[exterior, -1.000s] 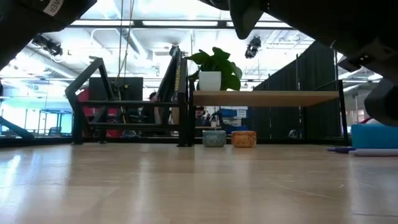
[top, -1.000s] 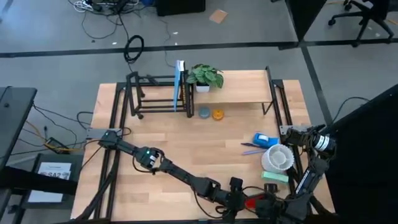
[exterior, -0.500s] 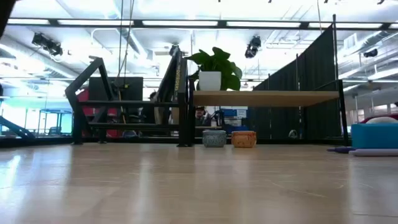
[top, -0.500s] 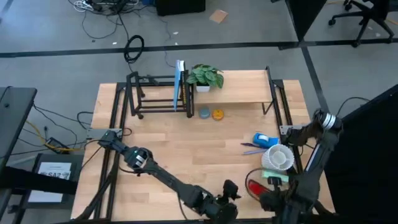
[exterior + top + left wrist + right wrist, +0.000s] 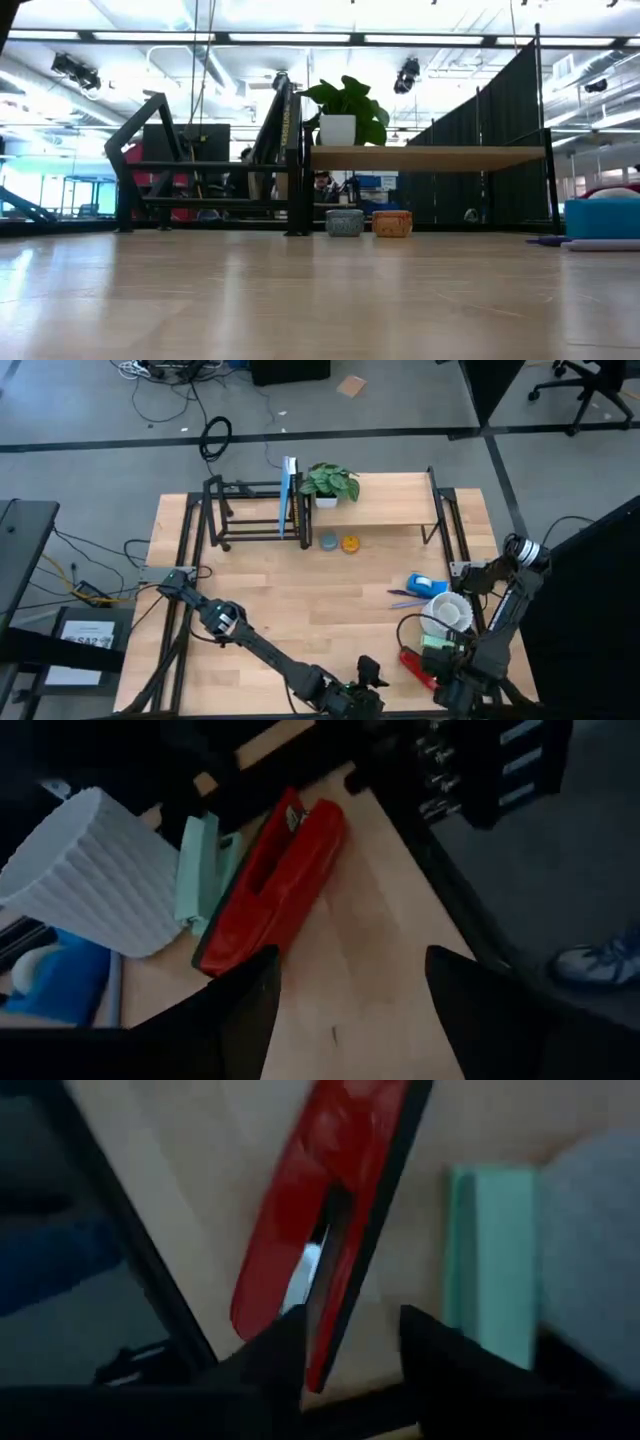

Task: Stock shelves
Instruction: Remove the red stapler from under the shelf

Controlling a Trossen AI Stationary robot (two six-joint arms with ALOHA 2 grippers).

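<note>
Two tools [image 5: 365, 678] [image 5: 447, 682] now apart at near surface edge; we see both spread wide, empty. Red flat stapler [image 5: 415, 666] uncovered on surface, unstocked.

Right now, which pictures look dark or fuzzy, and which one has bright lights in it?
The right wrist view is fuzziest: the red stapler and the mint green block are smeared. The left wrist view is dim, with dark corners, though the white ribbed pot shows clearly. The low view has bright ceiling lights behind the potted plant. The high view is evenly lit and sharp.
</note>
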